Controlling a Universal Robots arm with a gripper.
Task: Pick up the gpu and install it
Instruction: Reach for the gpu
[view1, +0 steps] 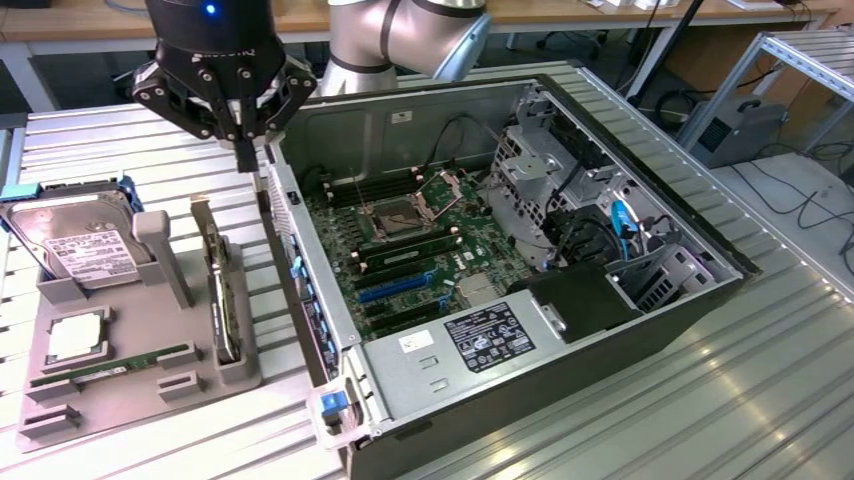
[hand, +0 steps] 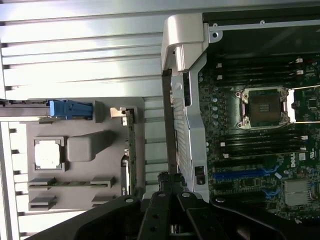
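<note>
**Item 1, holder (view1: 134, 395), on the table (view1: 667, 400) at the exterior view's left.** Carried a memory stick (view1: 114, 362) along its near edge, a processor chip (view1: 76, 335) behind it and a hard drive (view1: 80, 250) at its far corner.

**Item 2, gpu (view1: 218, 290).** Stood upright on its long edge in a slot along the holder's edge nearest the computer case (view1: 427, 375), not yet lifted. Seen edge-on from the wrist (hand: 131, 150).
Risk: a thin card gives narrow purchase. An off-centre grasp would likely let it tilt or bind in the slot, dragging the holder with it.

**Item 3, computer case.** Lay open just beside the holder, motherboard (view1: 414, 250) and blue expansion slot (view1: 391, 290) exposed.
Risk: loose cables and the drive cage crowded the board. A card lowered askew might miss the slot or catch its bracket on the rear wall.

**Item 4, end effector (view1: 247, 150).** Hung clenched and empty above the holder's far edge, near the case's wall and above the card (hand: 170, 192).
Risk: coming down with the fingers pressed together would strike the card's top edge rather than straddle it. Drift toward the case would likely clip the wall.
</note>
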